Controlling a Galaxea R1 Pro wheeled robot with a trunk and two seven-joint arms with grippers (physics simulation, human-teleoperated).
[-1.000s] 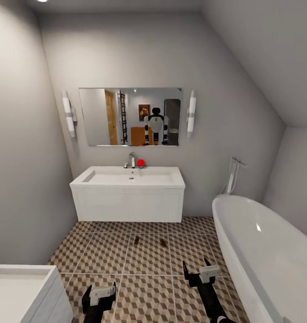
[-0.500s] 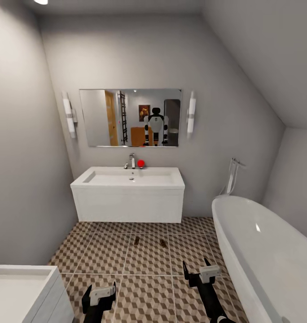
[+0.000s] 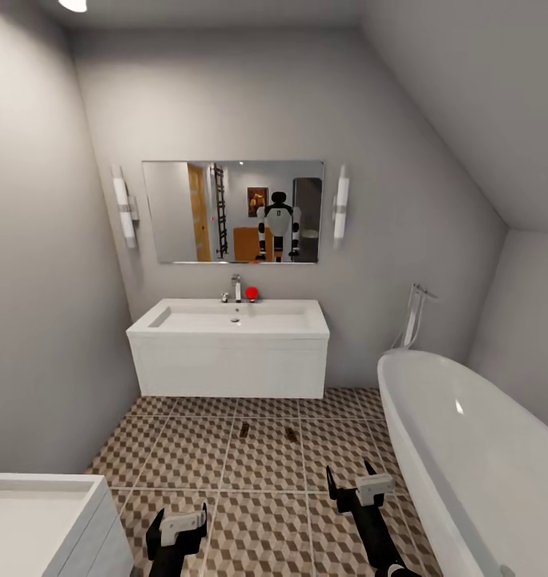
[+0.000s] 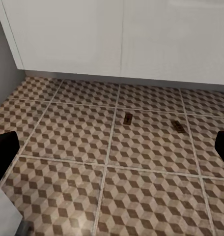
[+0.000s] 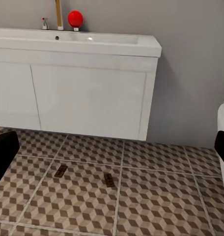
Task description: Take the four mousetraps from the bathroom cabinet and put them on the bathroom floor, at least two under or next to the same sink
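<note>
Just two small dark brown mousetraps on cube-patterned bathroom floor; both jaws spread, empty

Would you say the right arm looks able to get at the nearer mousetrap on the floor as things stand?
Probably yes. The right claw is open and empty, and bare floor tiles lie between it and the mousetrap ahead of it. Nothing blocks the way, though the arm would have to stretch forward and down; the bathtub stays off to its side.

Glossy white bathtub, matt patterned tile floor, chrome faucet
</note>
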